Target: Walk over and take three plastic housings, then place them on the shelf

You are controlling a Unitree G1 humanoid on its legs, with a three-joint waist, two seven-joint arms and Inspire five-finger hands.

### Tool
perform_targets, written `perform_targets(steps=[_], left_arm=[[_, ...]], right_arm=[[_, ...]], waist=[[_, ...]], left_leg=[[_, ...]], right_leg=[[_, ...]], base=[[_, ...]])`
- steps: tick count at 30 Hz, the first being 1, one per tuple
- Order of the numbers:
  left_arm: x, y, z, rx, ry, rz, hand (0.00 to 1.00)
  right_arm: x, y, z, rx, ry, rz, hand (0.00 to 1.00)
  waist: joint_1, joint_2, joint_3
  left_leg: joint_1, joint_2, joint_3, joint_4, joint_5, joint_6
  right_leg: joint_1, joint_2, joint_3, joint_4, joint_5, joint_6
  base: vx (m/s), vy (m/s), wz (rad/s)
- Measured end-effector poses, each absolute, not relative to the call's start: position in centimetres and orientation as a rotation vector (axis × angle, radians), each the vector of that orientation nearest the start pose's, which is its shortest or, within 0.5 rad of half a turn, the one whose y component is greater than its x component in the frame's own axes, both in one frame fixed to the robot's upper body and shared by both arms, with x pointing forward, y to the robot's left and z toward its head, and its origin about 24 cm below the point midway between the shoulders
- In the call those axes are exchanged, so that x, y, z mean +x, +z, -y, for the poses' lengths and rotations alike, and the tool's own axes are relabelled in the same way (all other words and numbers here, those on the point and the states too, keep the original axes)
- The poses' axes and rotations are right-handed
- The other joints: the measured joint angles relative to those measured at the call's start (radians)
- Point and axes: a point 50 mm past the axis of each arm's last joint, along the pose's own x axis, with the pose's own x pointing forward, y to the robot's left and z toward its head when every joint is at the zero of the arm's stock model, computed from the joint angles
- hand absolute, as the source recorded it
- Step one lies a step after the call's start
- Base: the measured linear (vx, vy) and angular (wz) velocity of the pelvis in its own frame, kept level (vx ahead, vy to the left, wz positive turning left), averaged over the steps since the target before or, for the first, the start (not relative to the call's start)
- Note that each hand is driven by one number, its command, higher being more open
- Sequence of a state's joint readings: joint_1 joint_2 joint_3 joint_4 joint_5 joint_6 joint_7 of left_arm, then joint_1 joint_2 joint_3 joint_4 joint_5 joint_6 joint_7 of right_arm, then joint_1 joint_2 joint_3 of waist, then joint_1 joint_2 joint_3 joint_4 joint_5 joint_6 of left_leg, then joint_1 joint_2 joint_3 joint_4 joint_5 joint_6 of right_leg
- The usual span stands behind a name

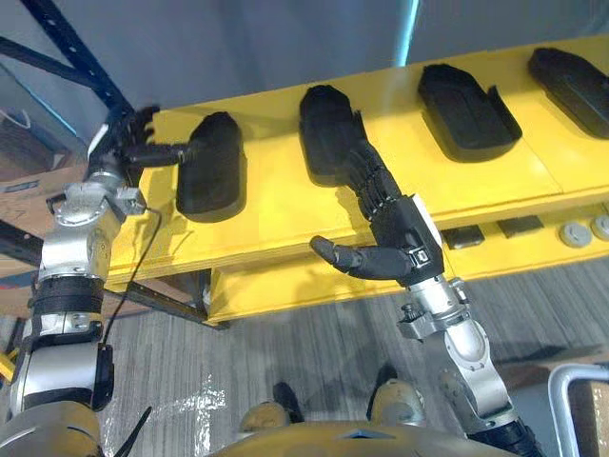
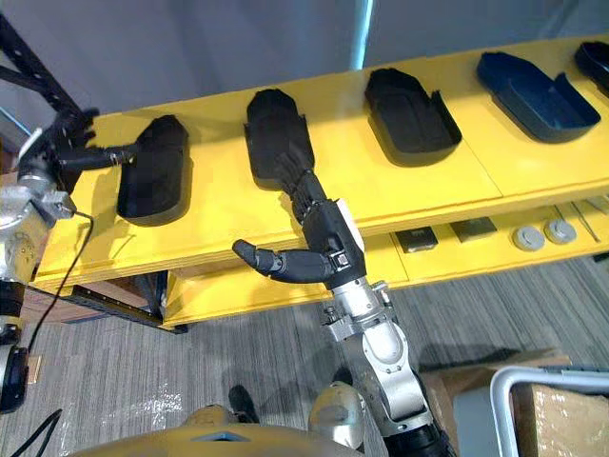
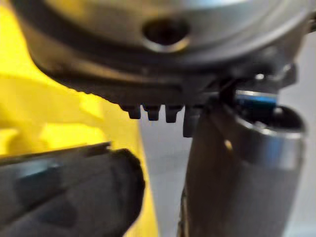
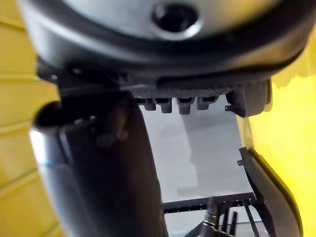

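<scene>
The yellow shelf [image 1: 276, 205] carries a row of black housings [image 1: 466, 105]. A grey-rimmed bin [image 2: 533, 376] on the floor holds something brown. The left hand [image 1: 128, 143], fingers spread, has its thumb at the end of the leftmost housing [image 1: 211, 167]. The right hand [image 1: 400, 233] holds straight fingers above the second housing [image 1: 326, 129], thumb wide. Grey discs [image 1: 574, 234] lie on the lower ledge.

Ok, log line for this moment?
left hand: open, at leftmost housing | right hand: open, hovering above second housing | both housings on yellow shelf

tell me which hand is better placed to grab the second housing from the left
Right. The right hand holds its fingers above the second housing, thumb spread. The left hand is over at the leftmost housing.
</scene>
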State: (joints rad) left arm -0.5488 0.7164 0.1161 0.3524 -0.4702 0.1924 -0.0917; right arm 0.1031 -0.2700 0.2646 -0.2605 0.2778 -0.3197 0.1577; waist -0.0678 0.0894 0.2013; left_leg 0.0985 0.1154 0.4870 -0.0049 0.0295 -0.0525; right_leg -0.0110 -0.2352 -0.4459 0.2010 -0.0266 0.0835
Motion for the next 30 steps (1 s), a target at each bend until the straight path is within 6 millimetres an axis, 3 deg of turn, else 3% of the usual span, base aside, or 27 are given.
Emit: perform_targets(steps=[4,7,10,12,14,19,25,30], left_arm=[[32.7,19.9,-28.3,0.184,0.052,0.233,1.0],[30.9,19.0,-27.9,0.184,0.079,0.277,1.0],[27.8,16.8,-26.3,0.098,0.081,0.335,1.0],[24.7,14.7,-24.0,0.038,0.046,0.349,1.0],[22.8,13.2,-22.9,0.006,0.044,0.324,1.0],[18.9,9.6,-21.6,-0.083,0.112,0.247,1.0],[17.5,9.0,-20.1,-0.092,0.054,0.269,1.0],[16.8,8.7,-20.0,-0.099,0.034,0.267,1.0]], right_arm=[[22.2,10.5,11.6,-0.007,0.479,0.442,1.0],[22.9,11.0,11.4,-0.034,0.472,0.485,1.0],[23.9,10.5,11.6,-0.115,0.419,0.491,1.0],[24.5,9.7,11.9,-0.146,0.382,0.455,1.0],[25.2,8.8,11.9,-0.233,0.35,0.429,1.0],[26.4,6.7,11.7,-0.403,0.267,0.376,1.0],[28.5,4.5,12.3,-0.554,0.184,0.305,1.0],[30.5,5.4,12.9,-0.577,0.096,0.312,1.0]], waist=[[0.017,0.0,-0.018],[0.032,0.001,-0.035],[0.053,-0.001,-0.05],[0.095,-0.006,-0.054],[0.12,-0.014,-0.063],[0.167,-0.021,-0.064],[0.202,-0.025,-0.061],[0.211,-0.025,-0.054]], left_leg=[[0.012,0.001,-0.032,-0.001,0.001,0.001],[0.013,0.002,-0.052,-0.001,0.001,0.001],[0.009,0.0,-0.092,-0.001,0.003,0.001],[0.008,-0.001,-0.127,-0.001,0.007,0.0],[-0.004,-0.002,-0.152,-0.001,0.014,0.001],[-0.018,-0.002,-0.204,-0.018,0.034,-0.002],[-0.04,-0.002,-0.241,-0.021,0.05,0.001],[-0.048,-0.001,-0.254,-0.035,0.065,0.003]], right_leg=[[0.05,0.007,-0.035,-0.036,0.01,0.003],[0.073,0.012,-0.054,-0.053,0.012,0.005],[0.109,0.014,-0.1,-0.078,0.016,0.01],[0.133,0.017,-0.132,-0.091,0.017,0.011],[0.144,0.02,-0.161,-0.1,0.017,0.012],[0.17,0.029,-0.214,-0.114,0.017,0.011],[0.168,0.029,-0.248,-0.1,0.007,-0.002],[0.153,0.024,-0.261,-0.074,-0.006,-0.01]], base=[[0.01,-0.007,0.22],[-0.02,-0.017,0.18],[0.01,-0.025,0.38],[0.01,-0.024,0.39],[0.0,-0.032,0.43],[-0.04,-0.023,0.32],[-0.04,-0.003,0.18],[-0.03,-0.002,0.1]])
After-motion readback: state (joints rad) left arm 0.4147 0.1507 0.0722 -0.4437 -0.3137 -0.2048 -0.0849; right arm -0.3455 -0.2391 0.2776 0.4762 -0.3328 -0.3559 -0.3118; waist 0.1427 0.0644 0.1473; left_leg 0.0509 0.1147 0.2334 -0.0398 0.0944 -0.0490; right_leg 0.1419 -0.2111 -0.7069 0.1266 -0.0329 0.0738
